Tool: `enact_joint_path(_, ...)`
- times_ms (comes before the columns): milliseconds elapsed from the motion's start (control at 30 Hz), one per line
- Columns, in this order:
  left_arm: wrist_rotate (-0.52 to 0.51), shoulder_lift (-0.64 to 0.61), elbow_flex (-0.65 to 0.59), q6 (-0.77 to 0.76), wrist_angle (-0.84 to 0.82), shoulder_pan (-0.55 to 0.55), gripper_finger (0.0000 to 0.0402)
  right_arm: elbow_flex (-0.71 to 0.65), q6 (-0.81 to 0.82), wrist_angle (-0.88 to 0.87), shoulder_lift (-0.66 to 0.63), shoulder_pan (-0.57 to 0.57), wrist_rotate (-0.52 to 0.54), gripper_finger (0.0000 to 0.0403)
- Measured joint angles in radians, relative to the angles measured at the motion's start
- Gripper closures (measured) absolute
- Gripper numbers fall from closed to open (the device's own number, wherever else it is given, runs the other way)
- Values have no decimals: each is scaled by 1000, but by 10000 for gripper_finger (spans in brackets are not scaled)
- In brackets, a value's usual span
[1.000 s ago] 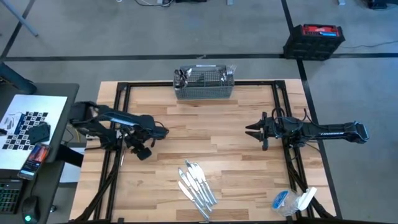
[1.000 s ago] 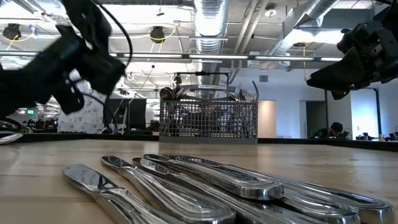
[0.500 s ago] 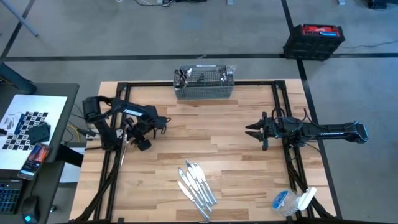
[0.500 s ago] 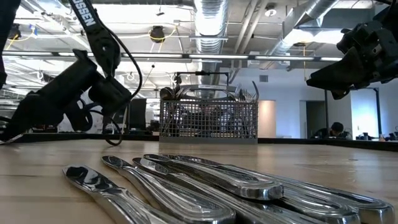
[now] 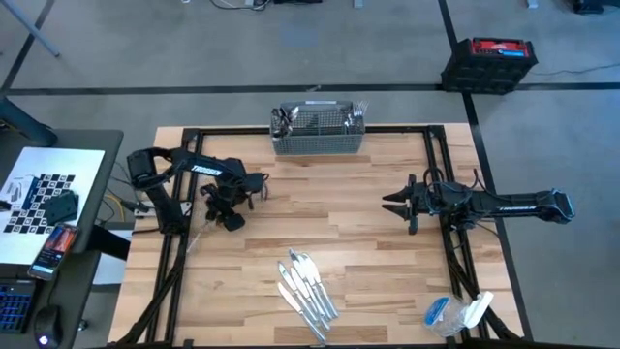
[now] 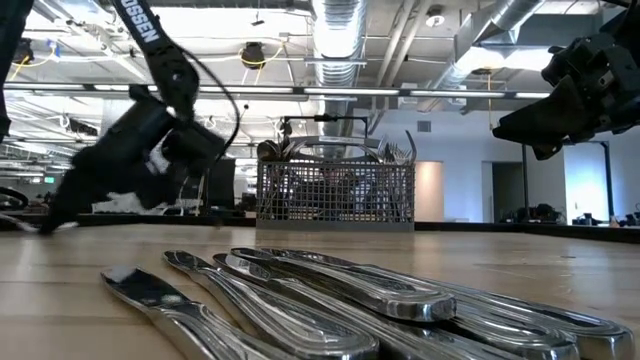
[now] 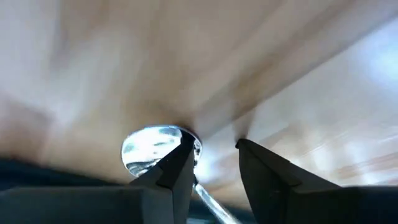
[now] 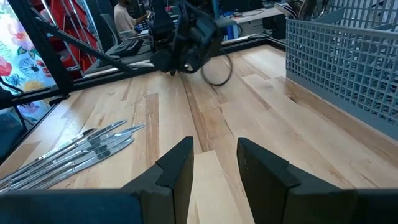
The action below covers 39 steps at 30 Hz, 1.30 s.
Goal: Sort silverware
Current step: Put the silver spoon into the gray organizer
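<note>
Several silver knives and other silverware [image 5: 308, 286] lie side by side on the table's near middle, filling the front of the low view [image 6: 330, 300]. A grey wire-mesh basket [image 5: 318, 131] stands at the far edge with several pieces upright in it. My left gripper [image 5: 227, 219] is low over the table's left half with a spoon [image 7: 158, 149] in it. My right gripper [image 5: 395, 206] hovers open over the right half, away from everything. My left gripper holds the spoon by its handle [image 7: 208, 198], which runs back between the two fingers. The bowl [image 7: 155, 148] sticks out past one fingertip [image 7: 180, 163]. The fingers slant down toward the table's near left. The place of contact itself is hidden behind the fingers.
A clear plastic bag [image 5: 455, 315] lies at the near right corner. Black frame rails [image 5: 189, 145] run along the table's left, right and far edges. A side table with a checkerboard sheet [image 5: 44, 194] stands off the left edge. Bare wood lies between the two grippers.
My left arm has moved toward the table's far side and slightly right. Its gripper has come down close to the tabletop and tipped downward with the spoon. The right arm and the pile of silverware have kept still.
</note>
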Motion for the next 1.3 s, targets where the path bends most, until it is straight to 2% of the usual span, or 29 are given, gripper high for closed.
enact_joint_path(233, -8, 2, 160, 0, 164, -10, 290, 0, 0, 0, 0, 0, 0, 290)
enact_joint_path(400, -13, -5, 276, 0, 86, -29, 290, 0, 0, 0, 0, 0, 0, 290)
enact_joint_path(533, -69, -31, 315, -50, 30, -57, 290, 0, 0, 0, 0, 0, 0, 290)
enact_joint_path(700, -123, -38, 295, -190, 66, -72, 290, 0, 0, 0, 0, 0, 0, 290)
enact_joint_path(933, -119, -33, 208, -370, 271, -80, 290, 0, 0, 0, 0, 0, 0, 290)
enact_joint_path(1133, -120, -33, 121, -424, 392, -85, 291, 0, 0, 0, 0, 0, 0, 290)
enact_joint_path(1233, -121, -40, 94, -400, 422, -86, 313, 0, 0, 0, 0, 0, 0, 290)
enact_joint_path(1300, -130, -40, 91, -388, 418, -89, 352, 0, 0, 0, 0, 0, 0, 290)
